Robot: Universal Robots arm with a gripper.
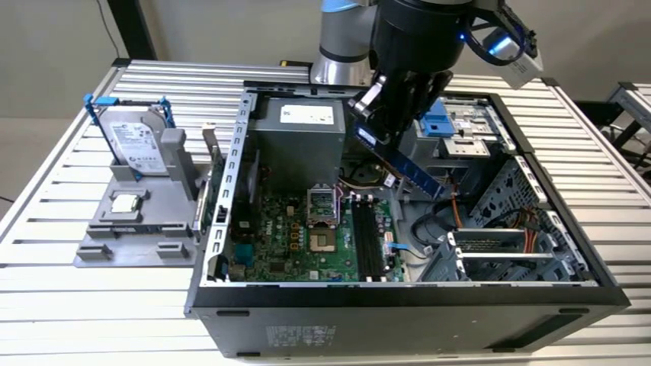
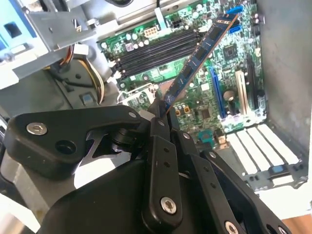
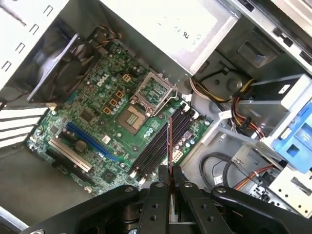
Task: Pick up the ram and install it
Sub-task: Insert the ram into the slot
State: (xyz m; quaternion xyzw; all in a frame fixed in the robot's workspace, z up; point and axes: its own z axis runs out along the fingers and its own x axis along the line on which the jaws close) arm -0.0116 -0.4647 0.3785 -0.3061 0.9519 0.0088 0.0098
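Note:
My gripper (image 1: 379,114) is shut on the ram (image 1: 403,165), a long narrow dark board with black chips. In the exterior view the ram hangs slanted above the open computer case (image 1: 407,293), over the motherboard's (image 1: 295,244) far right part. The second wrist view has the ram (image 2: 200,56) sticking out from between the black fingers (image 2: 158,127), above the black memory slots (image 2: 156,48). In the first wrist view the ram (image 3: 169,141) shows edge-on as a thin line over those slots (image 3: 158,146), held apart from them.
Left of the case, a grey fixture (image 1: 133,236) carries a silver hard drive in a blue frame (image 1: 137,141) and a small square processor chip (image 1: 125,203). Inside the case are the power supply (image 1: 295,137), the processor socket (image 1: 320,202), cables (image 1: 437,225) and drive bays (image 1: 508,244).

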